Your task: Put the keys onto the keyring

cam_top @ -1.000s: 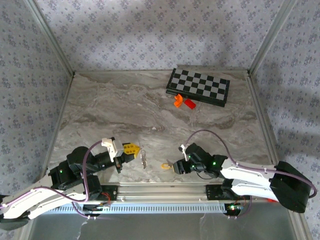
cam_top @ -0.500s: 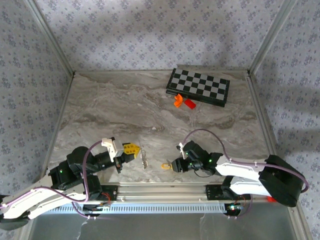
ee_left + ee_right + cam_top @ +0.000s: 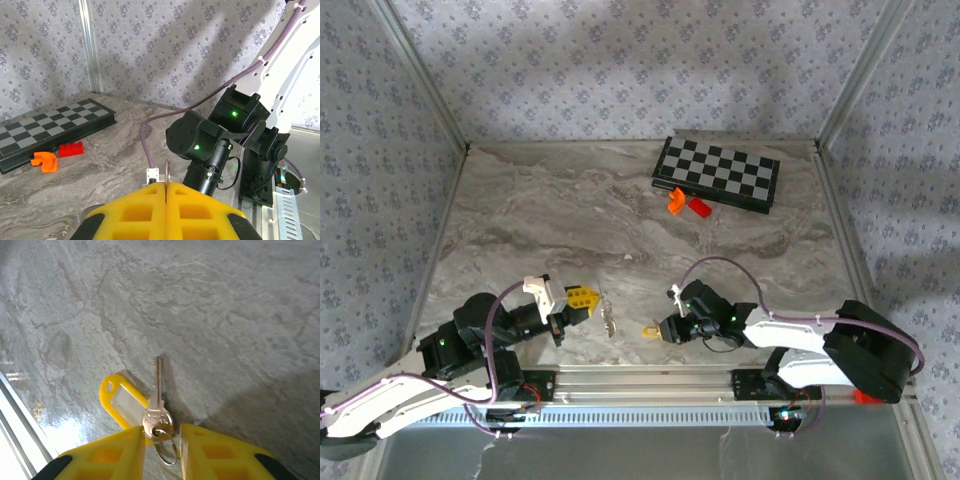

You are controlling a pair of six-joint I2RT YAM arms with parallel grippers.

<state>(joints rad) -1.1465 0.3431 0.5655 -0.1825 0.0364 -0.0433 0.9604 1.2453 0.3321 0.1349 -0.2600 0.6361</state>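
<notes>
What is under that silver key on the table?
The key lies on the marble table, head overlapping a yellow tag. The tag's near end is hidden behind the right tool.

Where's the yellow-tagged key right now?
In the right wrist view the key lies on the table, its head between the fingers of the right gripper, yellow tag beside it. From above, it sits near the front edge.
</notes>
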